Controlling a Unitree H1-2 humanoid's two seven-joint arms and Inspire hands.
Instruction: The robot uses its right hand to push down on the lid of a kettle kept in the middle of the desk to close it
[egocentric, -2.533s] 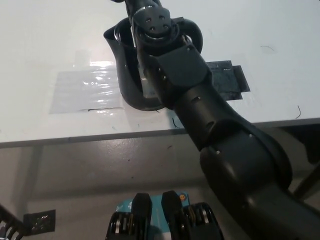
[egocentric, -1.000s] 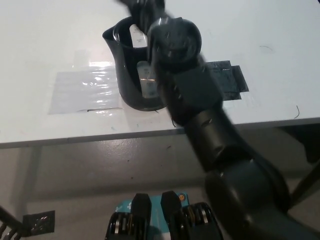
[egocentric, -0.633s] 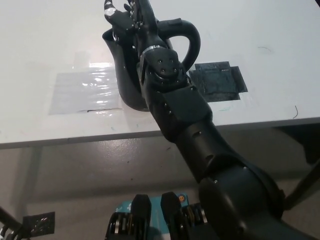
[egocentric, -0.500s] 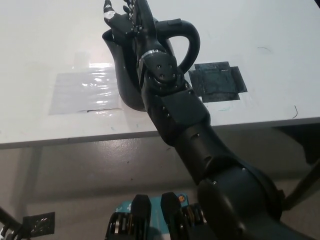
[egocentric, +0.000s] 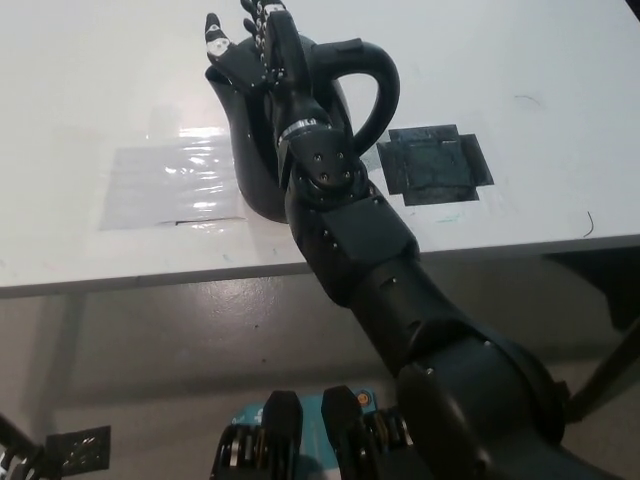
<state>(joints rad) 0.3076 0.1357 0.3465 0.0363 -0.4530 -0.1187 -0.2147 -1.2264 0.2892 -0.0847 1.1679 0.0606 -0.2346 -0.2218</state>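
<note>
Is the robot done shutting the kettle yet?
Done: the black right hand has reached the black kettle on the white desk and is over its top, fingers spread. In hand: the push on the lid; the hand hides the lid. Left: confirming it is shut, then pulling the arm away. The left hand is out of view.

- Black plastic kettle (egocentric: 255, 160): smooth, semi-gloss body; looped handle (egocentric: 378, 85) catches soft highlights.
- Black right hand (egocentric: 262, 50): matt hard-shell plastic, pale glossy fingertips (egocentric: 212, 22).
- Black right arm (egocentric: 380, 270): matt moulded casing, small screw recesses, thin metallic ring at the wrist.
- White desk top (egocentric: 90, 90): smooth, low sheen, few dark scuffs.
- Clear tape patch (egocentric: 170, 185): glossy, wrinkled, strong glare.
- Black tape patch (egocentric: 435, 165): dull, creased.
</note>
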